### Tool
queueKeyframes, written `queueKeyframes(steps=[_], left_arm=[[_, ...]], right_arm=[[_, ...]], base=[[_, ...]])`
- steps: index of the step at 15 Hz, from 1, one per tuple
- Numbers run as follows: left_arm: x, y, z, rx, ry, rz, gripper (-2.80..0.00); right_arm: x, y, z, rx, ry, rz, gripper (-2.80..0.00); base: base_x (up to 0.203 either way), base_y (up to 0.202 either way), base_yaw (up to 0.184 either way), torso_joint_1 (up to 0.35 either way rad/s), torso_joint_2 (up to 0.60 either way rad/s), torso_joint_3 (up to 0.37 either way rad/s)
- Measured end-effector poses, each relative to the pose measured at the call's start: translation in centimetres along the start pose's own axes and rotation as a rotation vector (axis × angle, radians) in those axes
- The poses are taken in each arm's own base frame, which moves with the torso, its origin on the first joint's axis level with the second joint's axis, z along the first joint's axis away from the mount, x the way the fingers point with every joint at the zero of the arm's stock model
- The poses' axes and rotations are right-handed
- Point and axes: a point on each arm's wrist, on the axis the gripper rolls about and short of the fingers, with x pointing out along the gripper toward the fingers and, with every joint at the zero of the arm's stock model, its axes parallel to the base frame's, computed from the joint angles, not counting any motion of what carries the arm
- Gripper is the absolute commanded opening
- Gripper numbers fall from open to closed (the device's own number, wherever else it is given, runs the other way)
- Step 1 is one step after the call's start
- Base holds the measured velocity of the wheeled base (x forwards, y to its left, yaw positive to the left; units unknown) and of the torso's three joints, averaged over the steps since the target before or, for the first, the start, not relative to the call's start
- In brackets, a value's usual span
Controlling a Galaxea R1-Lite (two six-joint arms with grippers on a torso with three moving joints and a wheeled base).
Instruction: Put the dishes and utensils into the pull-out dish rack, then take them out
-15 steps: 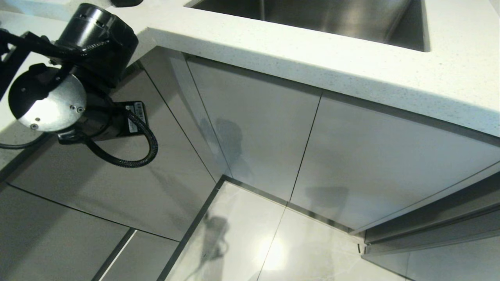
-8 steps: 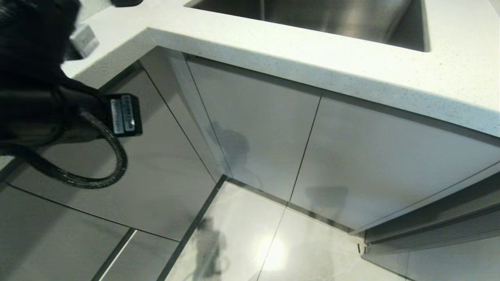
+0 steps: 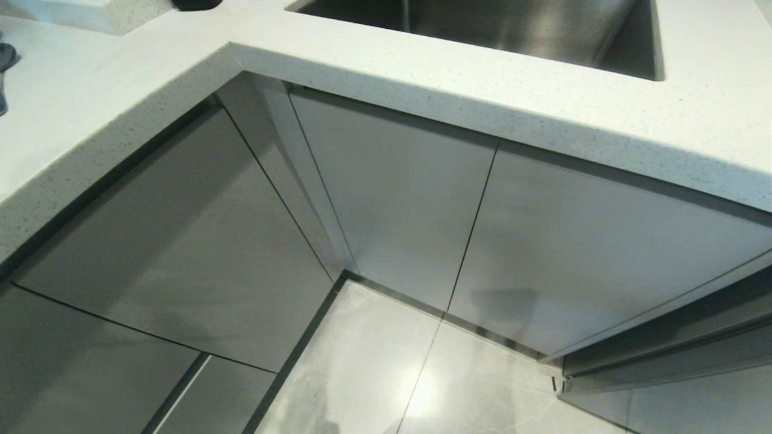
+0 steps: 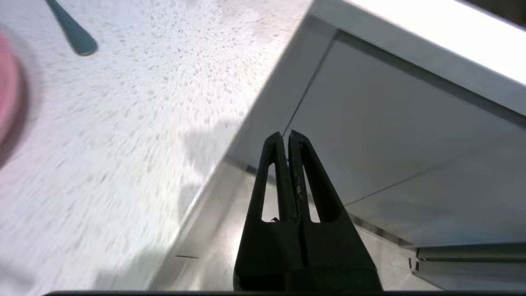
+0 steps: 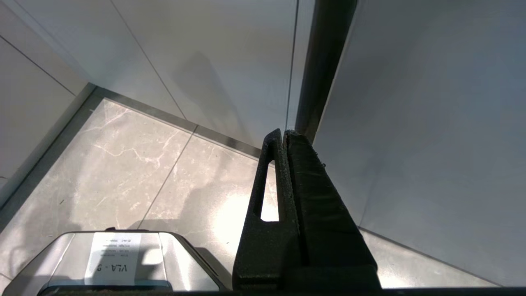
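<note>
Gone from head view: left arm, which filled the left side a second ago. Left claw [image 4: 286,137], fingers pressed together and empty, now hangs past the white speckled bench [image 3: 422,66] edge. Pink plate [image 4: 7,94] sits on that bench. Cabinet fronts [image 3: 398,199] all closed; dish rack unseen. Right claw [image 5: 284,135] shut, empty, parked low.

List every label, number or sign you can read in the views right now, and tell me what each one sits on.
"VLA - 2", seen upside down, on a white sticker atop the robot's grey base in the right wrist view; the last character is uncertain.
Smaller lines of print on the same sticker: too small to read.
Head view and left wrist view: no readable text on the countertop, the cabinet fronts or the floor.
</note>
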Motion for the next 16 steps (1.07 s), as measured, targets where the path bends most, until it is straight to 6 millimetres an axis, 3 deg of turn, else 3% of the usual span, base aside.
queueKeyframes(steps=[4, 6, 10, 16], left_arm=[[-7.1, 0.1, -5.3, 0.058, -0.122, -0.028, -2.80], [-9.0, 0.2, -9.2, 0.112, -0.153, -0.003, -2.80], [-8.7, 0.8, -15.9, 0.150, -0.139, 0.114, -2.80], [-6.7, 1.8, -26.6, 0.221, -0.032, 0.102, -2.80]], right_arm=[[0.0, 0.0, 0.0, 0.000, 0.000, -0.001, -2.80], [0.0, 0.0, 0.0, 0.000, 0.000, -0.001, -2.80], [0.0, 0.0, 0.0, 0.000, 0.000, 0.000, -2.80], [0.0, 0.0, 0.0, 0.000, 0.000, 0.000, -2.80]], base=[[0.000, 0.000, 0.000, 0.000, 0.00, 0.000], [0.000, 0.000, 0.000, 0.000, 0.00, 0.000], [0.000, 0.000, 0.000, 0.000, 0.00, 0.000], [0.000, 0.000, 0.000, 0.000, 0.00, 0.000]])
